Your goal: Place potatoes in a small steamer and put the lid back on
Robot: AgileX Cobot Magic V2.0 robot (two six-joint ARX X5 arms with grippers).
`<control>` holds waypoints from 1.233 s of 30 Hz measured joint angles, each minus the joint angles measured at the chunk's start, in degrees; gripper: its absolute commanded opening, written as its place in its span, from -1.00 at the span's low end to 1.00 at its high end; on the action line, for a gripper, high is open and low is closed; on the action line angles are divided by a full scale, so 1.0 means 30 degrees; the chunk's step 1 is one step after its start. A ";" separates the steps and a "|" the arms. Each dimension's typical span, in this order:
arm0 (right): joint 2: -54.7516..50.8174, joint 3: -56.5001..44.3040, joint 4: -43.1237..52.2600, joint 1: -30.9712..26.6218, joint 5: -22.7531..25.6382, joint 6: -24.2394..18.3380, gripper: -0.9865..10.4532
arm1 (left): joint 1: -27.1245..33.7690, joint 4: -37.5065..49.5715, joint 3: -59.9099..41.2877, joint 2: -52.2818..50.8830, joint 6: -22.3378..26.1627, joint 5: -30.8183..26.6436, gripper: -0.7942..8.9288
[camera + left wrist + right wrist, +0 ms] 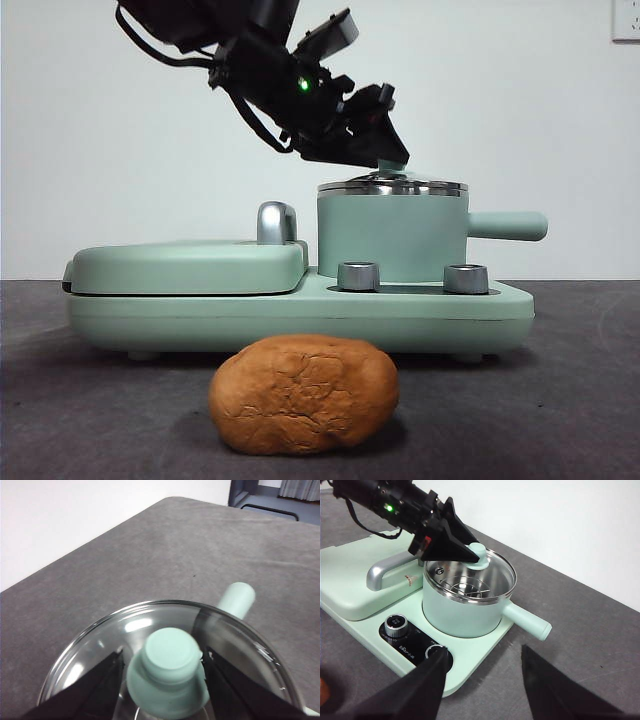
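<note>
The bread roll [303,394], orange-brown with cracked crust, lies on the table in front of the appliance. Behind it stands the small steamer [392,238], a mint-green pot, with the glass lid [392,186] resting on its rim. My left gripper [385,150] reaches down from the upper left, its jaws open on either side of the lid's green knob [170,662]. A steel rack shows through the lid [470,575] in the right wrist view. My right gripper [485,665] hovers open near the appliance's front corner, with nothing between its jaws.
The steamer sits on a mint-green base [300,310] with two steel dials [358,276] [465,278]. A closed flat grill plate [185,265] with a chrome handle [276,222] fills the left half. The pot's stubby handle [507,226] points right. Dark grey table all around.
</note>
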 measured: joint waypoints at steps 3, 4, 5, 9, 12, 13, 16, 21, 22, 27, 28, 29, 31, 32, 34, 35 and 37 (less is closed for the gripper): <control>0.0000 0.0000 0.0000 0.0000 0.0015 0.0000 -0.42 | 0.0000 0.0117 0.0000 0.0138 -0.0007 -0.0073 -0.31; 0.0000 0.0000 0.0007 0.0000 0.0015 0.0000 -0.42 | 0.0000 0.0146 0.0000 0.0160 -0.0007 -0.0080 -0.31; 0.0000 0.0000 0.0007 0.0000 0.0015 0.0007 -0.42 | 0.0000 0.0146 0.0000 0.0189 -0.0007 -0.0073 -0.31; 0.0000 0.0000 0.0007 0.0000 0.0015 0.0007 -0.42 | 0.0000 0.0306 0.0000 0.0299 -0.0015 -0.0073 -0.32; 0.0000 0.0000 0.0000 0.0000 0.0015 0.0000 -0.42 | 0.0000 0.0357 0.0000 0.0306 -0.0007 -0.0080 -0.32; 0.0000 0.0000 0.0000 0.0000 0.0015 0.0000 -0.42 | 0.0000 0.0401 0.0000 0.0306 -0.0007 -0.0080 -0.32; 0.0000 0.0000 0.0007 0.0000 0.0015 0.0000 -0.42 | 0.0000 0.0750 0.0000 0.0321 -0.0007 -0.0080 -0.33; 0.0000 0.0000 0.0000 0.0000 0.0015 0.0007 -0.42 | 0.0000 0.1049 0.0000 0.0328 -0.0015 -0.0066 -0.39; 0.0000 0.0000 0.0000 0.0000 0.0015 0.0007 -0.42 | 0.0000 0.1042 0.0000 0.0328 -0.0007 -0.0058 -0.41; 0.0000 0.0000 -0.0182 0.0000 0.0015 0.0000 -0.42 | -0.0007 0.1005 0.0000 0.0335 -0.0022 0.0044 -0.41; 0.0000 0.0000 -0.0175 0.0000 0.0015 0.0007 -0.42 | -0.0007 0.1005 0.0000 0.0335 -0.0022 0.0044 -0.41; 0.0000 0.0000 -0.0182 0.0000 0.0015 0.0007 -0.42 | -0.0007 0.1005 0.0000 0.0335 -0.0029 0.0051 -0.41; 0.0000 0.0000 -0.0182 0.0000 0.0015 0.0007 -0.42 | -0.0007 0.0998 0.0000 0.0335 -0.0051 0.0051 -0.41; 0.0000 0.0000 -0.0175 0.0000 0.0015 0.0007 -0.42 | -0.0007 0.0976 0.0000 0.0335 -0.0051 0.0058 -0.41; 0.0000 0.0000 -0.0175 0.0000 0.0015 0.0007 -0.42 | -0.0007 0.0896 0.0022 0.0357 -0.0051 0.0058 -0.41; 0.0000 0.0000 -0.0175 0.0000 0.0015 0.0007 -0.42 | -0.0007 0.0831 0.0044 0.0393 -0.0058 0.0058 -0.41; 0.0000 0.0000 -0.0182 0.0000 0.0015 0.0007 -0.42 | -0.0007 0.0794 0.0044 0.0488 -0.0058 0.0058 -0.41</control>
